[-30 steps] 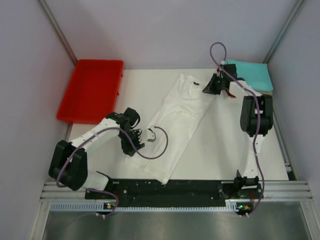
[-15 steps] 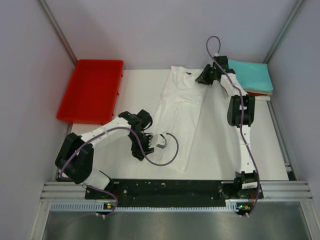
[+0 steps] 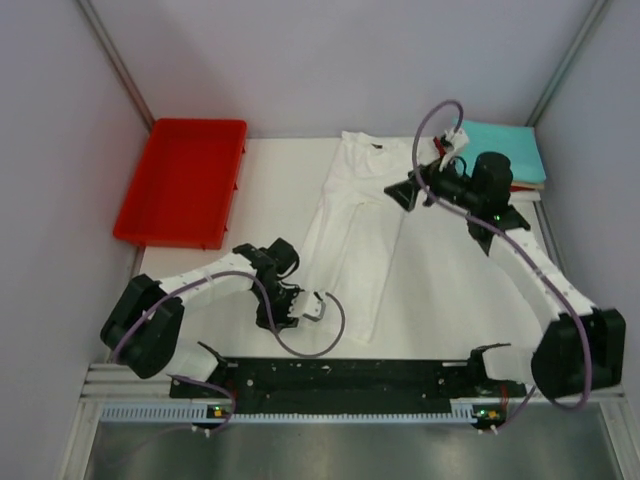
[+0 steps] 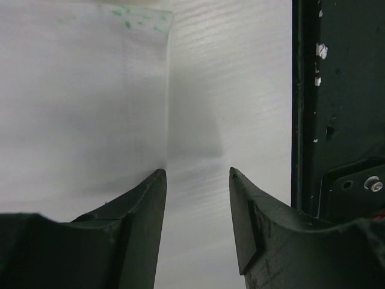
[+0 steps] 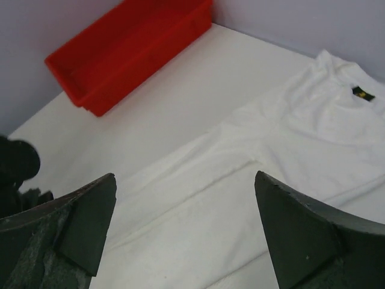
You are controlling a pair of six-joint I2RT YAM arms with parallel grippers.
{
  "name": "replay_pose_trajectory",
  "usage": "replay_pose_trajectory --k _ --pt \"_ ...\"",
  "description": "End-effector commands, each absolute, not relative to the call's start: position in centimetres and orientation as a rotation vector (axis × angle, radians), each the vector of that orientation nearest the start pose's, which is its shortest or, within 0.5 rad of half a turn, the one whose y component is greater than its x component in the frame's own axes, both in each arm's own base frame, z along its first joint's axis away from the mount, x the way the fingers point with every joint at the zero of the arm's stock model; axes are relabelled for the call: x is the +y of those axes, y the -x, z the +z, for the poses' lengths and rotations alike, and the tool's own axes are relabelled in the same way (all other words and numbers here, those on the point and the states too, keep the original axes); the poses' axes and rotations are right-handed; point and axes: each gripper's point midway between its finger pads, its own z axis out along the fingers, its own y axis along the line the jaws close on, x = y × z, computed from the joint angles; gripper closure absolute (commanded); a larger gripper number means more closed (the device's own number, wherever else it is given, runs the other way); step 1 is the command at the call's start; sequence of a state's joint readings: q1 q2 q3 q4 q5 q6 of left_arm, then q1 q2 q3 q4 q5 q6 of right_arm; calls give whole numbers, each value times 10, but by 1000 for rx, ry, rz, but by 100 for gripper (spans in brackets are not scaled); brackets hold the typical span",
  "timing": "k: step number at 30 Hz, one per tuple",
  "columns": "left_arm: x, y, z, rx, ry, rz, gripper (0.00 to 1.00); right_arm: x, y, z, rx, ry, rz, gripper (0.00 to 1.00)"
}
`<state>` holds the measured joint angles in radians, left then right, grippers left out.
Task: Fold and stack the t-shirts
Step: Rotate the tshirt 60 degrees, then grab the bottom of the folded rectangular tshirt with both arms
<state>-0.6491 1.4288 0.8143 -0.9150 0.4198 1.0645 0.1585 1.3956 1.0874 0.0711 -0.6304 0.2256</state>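
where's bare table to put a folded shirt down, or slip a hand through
Bare: the strip between the red tray and the white shirt, and the wider patch right of that shirt, bordered by the right arm and near rail. Crowded: the far right corner, with the teal stack and right gripper; the left gripper sits at the shirt's near left edge.

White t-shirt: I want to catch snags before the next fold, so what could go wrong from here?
1. The open left fingers straddle the white t-shirt's edge, one over cloth, one over bare table; closing could miss it or pinch one layer.
2. The left arm's cable loops over the shirt's near end and might drag it.
3. The right fingers hang open above the shirt, so nothing pins it.
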Motion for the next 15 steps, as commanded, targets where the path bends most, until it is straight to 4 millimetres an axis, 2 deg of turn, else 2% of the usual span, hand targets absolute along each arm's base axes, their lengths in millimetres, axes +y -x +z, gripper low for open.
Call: replay_pose_trajectory --k 1,4,6,7,9,13,14,15 --pt "-157 -152 28 -2000 2627 600 49 212 -312 232 1634 833 811 4" --pt "-152 -163 17 -2033 2650 493 49 229 -242 202 1537 1141 787 3" --pt "-150 -165 11 -2058 2629 465 50 231 -193 174 1493 1383 784 4" --pt "-150 -167 9 -2077 2620 450 52 228 -179 164 1458 1473 737 6" --pt "-147 -167 4 -2086 2607 432 59 222 -165 137 1488 1585 625 16" --pt "-142 -158 0 -2079 2557 449 95 234 -130 90 1469 1829 551 27" --pt "-140 -155 0 -2078 2543 454 100 238 -125 83 1443 1894 510 28" --pt "-140 -153 1 -2076 2536 463 100 241 -120 73 1440 1956 479 30"
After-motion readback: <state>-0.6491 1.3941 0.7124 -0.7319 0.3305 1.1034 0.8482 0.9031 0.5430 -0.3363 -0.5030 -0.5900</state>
